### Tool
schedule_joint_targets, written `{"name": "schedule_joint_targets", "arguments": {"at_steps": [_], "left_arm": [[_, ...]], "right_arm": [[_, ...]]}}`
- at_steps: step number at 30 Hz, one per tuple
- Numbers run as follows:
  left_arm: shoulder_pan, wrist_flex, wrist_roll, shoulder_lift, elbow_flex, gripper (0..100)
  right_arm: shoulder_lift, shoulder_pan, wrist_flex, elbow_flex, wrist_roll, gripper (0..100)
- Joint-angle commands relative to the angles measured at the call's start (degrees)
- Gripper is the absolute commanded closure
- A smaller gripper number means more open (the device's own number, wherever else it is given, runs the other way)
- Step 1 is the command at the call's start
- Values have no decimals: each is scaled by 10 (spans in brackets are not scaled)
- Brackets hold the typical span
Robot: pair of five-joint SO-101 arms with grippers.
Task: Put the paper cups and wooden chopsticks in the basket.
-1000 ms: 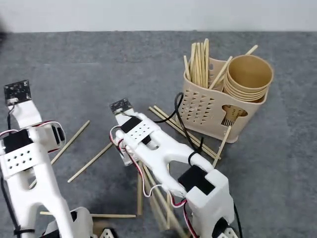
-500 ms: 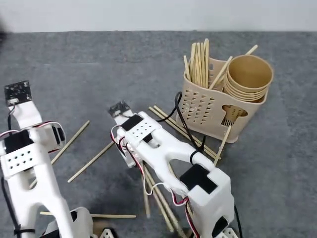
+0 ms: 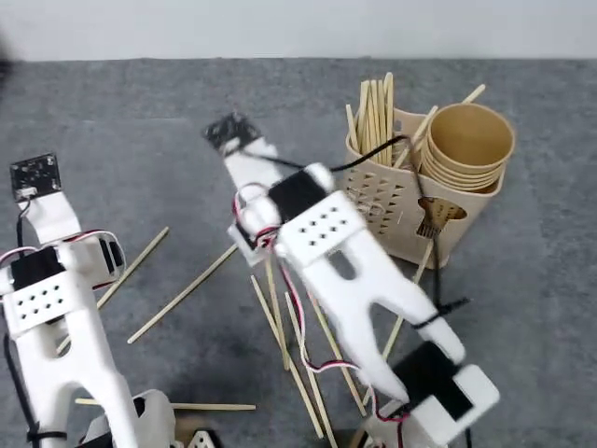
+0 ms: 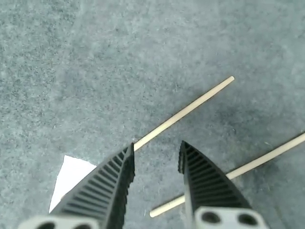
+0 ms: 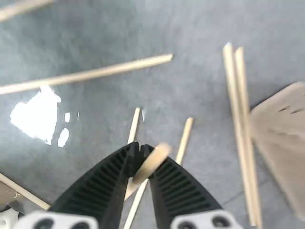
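Loose sticks on mat from 6 to 8 o'clock, several left to collect. Left gripper at 8, jaws apart over one, empty. Right gripper centre, clamped on held stick. Basket at 2 already holds cups and stick bundle

The worktop is lit evenly and softly; only faint shadows are cast beside the chopsticks. A blown-out white patch is seen in each wrist view.
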Motion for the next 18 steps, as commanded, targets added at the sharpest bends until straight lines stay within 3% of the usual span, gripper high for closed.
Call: {"name": "schedule_joint_targets", "arguments": {"at_steps": [1,12,18], "left_arm": [[0,-11,5,-22,0,855],[1,-42,5,-22,20,855],[1,-61,5,-22,33,855]], "right_arm": [[-67,30,26,-93,25,991],[-113,116,21,-300,35,991],[-105,124,65,-305,33,991]]}}
